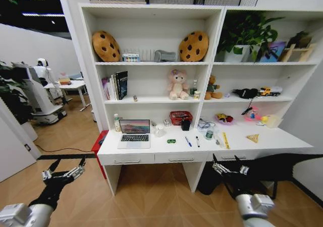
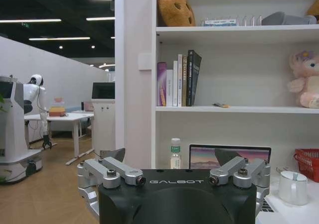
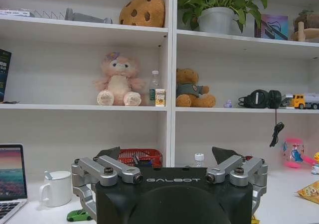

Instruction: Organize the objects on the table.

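- Desk runs lengthwise left to right under the white shelving, with three shallow drawers along its front; I'm standing back from it, and its right end is just inside my head view.
- Laptop, one, sits open on the left part of the desk, screen upright and facing me, keyboard toward the front edge. From my left wrist its lower half is hidden behind the gripper.
- Red basket, one, stands at the back near the middle, a white mug just left of it.
- Clear bottle stands upright just left of the laptop.
- Pens, two that I can count, lie right of centre, long axes running front to back.
- Green toy car, one, lies between laptop and pens; I can't tell which way its nose points.
- Small clutter at the right end is too tiny to name.
- Left gripper hangs low near the desk's left end, jaws apart, clamped on nothing.
- Right gripper hangs low before the right drawer, jaws apart as well.
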Available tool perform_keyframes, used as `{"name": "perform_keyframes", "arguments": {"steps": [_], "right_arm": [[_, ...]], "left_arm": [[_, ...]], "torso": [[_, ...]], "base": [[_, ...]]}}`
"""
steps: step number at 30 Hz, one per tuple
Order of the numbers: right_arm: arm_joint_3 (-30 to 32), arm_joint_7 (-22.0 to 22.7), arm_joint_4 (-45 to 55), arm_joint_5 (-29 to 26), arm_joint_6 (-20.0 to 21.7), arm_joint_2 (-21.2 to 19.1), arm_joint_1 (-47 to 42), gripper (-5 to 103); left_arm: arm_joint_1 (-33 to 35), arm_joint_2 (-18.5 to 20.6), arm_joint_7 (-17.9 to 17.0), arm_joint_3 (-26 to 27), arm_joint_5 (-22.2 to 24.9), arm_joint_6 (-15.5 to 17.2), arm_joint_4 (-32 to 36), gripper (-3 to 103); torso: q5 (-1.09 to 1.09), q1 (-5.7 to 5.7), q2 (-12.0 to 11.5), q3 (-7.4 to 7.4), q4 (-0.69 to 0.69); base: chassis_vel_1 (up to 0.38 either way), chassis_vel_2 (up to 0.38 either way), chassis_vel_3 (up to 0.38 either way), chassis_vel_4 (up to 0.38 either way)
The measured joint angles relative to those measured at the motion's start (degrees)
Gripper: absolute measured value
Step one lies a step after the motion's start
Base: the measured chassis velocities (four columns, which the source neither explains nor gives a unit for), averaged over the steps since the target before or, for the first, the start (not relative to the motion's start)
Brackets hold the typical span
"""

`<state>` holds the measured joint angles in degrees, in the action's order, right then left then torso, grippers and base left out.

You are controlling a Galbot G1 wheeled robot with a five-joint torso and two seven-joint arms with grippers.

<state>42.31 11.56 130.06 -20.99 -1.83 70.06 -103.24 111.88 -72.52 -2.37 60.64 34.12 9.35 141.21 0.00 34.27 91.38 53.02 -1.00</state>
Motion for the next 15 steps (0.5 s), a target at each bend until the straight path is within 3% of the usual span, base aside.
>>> {"name": "perform_keyframes", "arguments": {"steps": [7,15], "right_arm": [[-0.2,-0.3,0.0,0.2,-0.5,0.0,-0.1,100],[-1.1,-0.7,0.2,1.0,-1.5,0.3,-0.5,100]], "left_arm": [[0.1,-0.5,0.1,-0.3,-0.5,0.0,0.0,98],[0.1,-0.8,0.1,-0.8,-0.9,0.0,-0.2,98]], "torso": [[0.0,0.0,0.0,0.0,-0.01],[-0.02,0.02,0.0,0.01,-0.01]], "base": [[-0.139,0.128,0.133,-0.146],[-0.237,0.241,0.234,-0.25]]}}
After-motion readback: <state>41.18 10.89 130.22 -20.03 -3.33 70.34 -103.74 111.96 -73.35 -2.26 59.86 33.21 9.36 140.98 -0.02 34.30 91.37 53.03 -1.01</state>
